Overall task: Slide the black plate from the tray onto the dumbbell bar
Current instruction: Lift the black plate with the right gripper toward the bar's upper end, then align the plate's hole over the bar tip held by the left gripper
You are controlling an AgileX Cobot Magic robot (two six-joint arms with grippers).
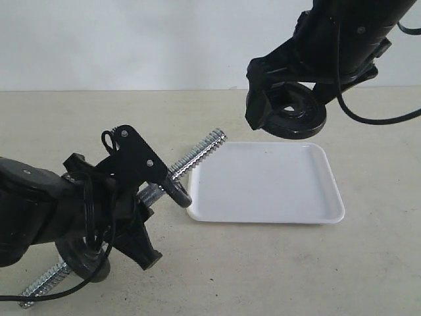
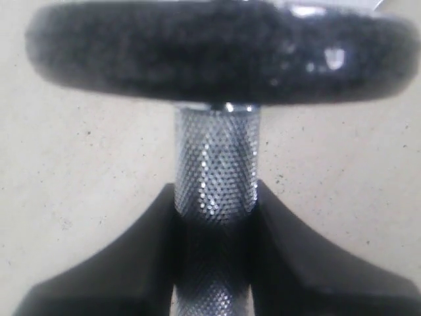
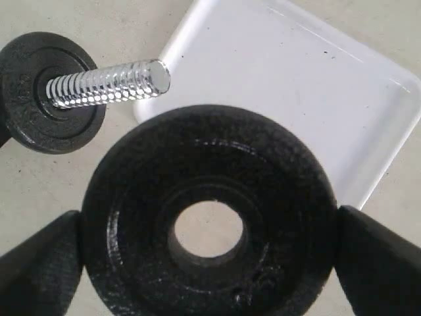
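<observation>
R hand (image 3: pixel 210 260) grips black plate (image 1: pixel 299 122) by its rim, in the air over far edge of tray (image 1: pixel 263 191). L hand (image 2: pixel 216 253) clamped on dumbbell bar (image 1: pixel 200 150) at knurled middle; bar tilted, 2nd black disc (image 3: pixel 23 99) on it. White tray sits on beige tabletop (image 1: pixel 368 263); pale wall (image 1: pixel 131 39) behind.

lab-like: plain tabletop (image 1: pixel 276 263), white wall (image 1: pixel 131 39)

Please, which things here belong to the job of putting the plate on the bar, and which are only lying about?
Belong to the job:
- black plate, held in the air by the right gripper
- dumbbell bar, clamped in the left gripper

Not part of this move:
- second black disc, already on the bar
- tray
- table
</observation>
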